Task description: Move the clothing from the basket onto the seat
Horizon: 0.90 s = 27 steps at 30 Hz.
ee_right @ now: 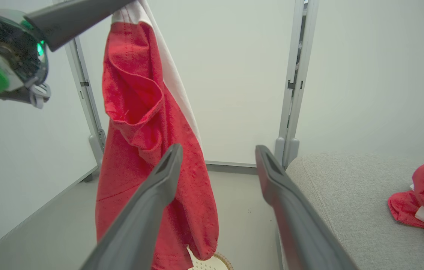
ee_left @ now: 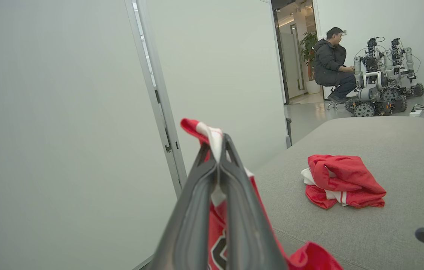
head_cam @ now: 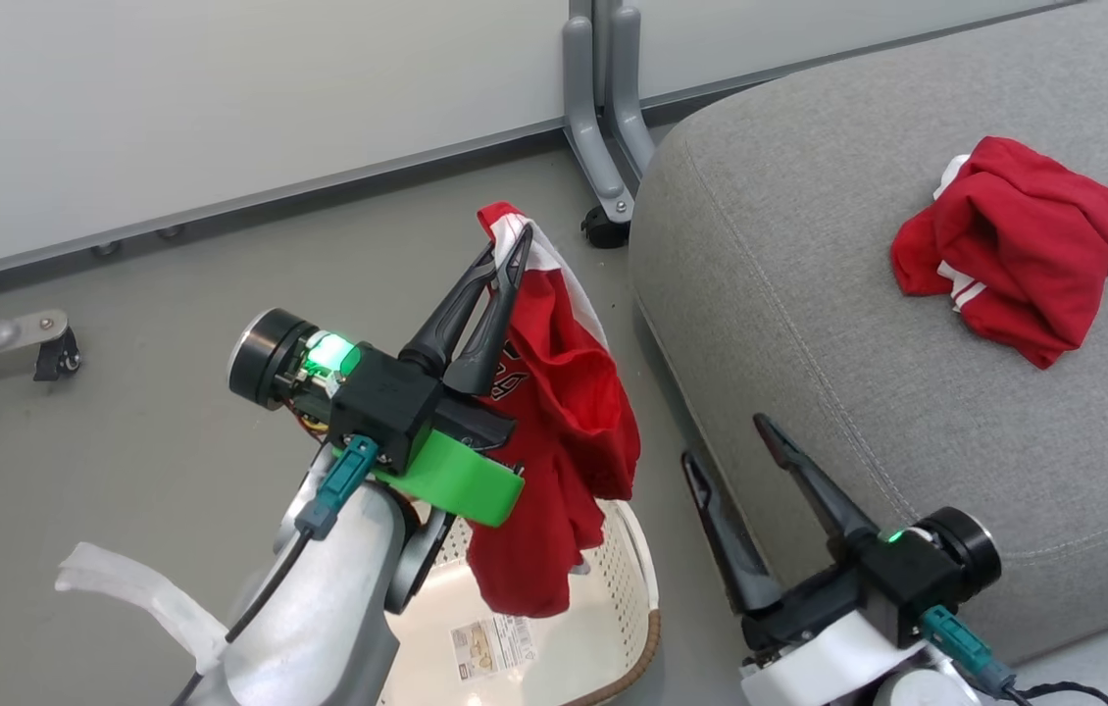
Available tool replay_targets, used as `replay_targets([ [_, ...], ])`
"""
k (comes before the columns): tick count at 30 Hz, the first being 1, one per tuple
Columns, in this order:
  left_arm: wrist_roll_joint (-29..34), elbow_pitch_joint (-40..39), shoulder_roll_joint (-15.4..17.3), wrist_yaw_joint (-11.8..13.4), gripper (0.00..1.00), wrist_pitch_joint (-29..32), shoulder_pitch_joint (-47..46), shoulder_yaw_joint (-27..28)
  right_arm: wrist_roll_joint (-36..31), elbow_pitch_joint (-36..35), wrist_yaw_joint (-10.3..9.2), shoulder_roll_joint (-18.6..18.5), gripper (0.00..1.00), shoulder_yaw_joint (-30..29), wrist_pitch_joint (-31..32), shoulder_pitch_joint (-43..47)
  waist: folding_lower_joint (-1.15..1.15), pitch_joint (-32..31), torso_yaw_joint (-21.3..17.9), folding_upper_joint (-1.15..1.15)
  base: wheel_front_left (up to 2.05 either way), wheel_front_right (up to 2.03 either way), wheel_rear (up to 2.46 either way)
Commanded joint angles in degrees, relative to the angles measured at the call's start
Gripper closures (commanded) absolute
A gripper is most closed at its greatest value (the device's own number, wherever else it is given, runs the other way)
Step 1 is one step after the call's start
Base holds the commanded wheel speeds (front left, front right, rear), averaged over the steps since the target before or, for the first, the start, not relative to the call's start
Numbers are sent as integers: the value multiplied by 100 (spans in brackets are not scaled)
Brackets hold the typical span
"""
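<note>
- Left gripper (head_cam: pixel 509 257): fingers pinched together on the white-trimmed edge of a red jersey (head_cam: pixel 564 422), which hung full length with its hem above the basket (head_cam: pixel 650 598).
- Right gripper (head_cam: pixel 728 443): fingers spread wide and empty, beside the front corner of the seat (head_cam: pixel 789 324).
- Second red garment (head_cam: pixel 1015 245): lay crumpled on the seat, well apart from the hanging jersey.
- Step judged in hand: passing the jersey from the left gripper to the right.
- For the later carry to the seat, the lift needed to be high enough for the trailing hem to clear the cushion's rounded edge.
- Final release was best made over bare upholstery near the crumpled garment, not at the edge, where cloth could slide to the floor (head_cam: pixel 172 441).
</note>
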Motion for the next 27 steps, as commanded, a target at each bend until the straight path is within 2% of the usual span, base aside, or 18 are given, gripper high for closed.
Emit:
replay_targets([
  [1,35,-1,-18,43,100,-1,-48,-2,27,14,-10,-48,0,131,-16,-98,1,-73,-20,0,0,0,0],
  [6,110,-15,-99,15,100,-1,-179,-171,-85,183,-10,-31,0,697,-16,-445,1,-134,-91,0,0,0,0],
  [8,142,-37,-111,19,100,-1,-216,-245,-142,264,-10,0,0,728,-16,-598,1,-142,-113,0,0,0,0],
  [19,92,-187,-151,21,100,-1,-320,-788,-404,1228,-10,203,0,427,-16,-1029,1,-183,-76,0,0,0,0],
  [27,-52,-228,-157,30,100,-1,-331,-1142,-84,1294,-10,211,0,352,-16,-1189,1,-177,51,0,0,0,0],
])
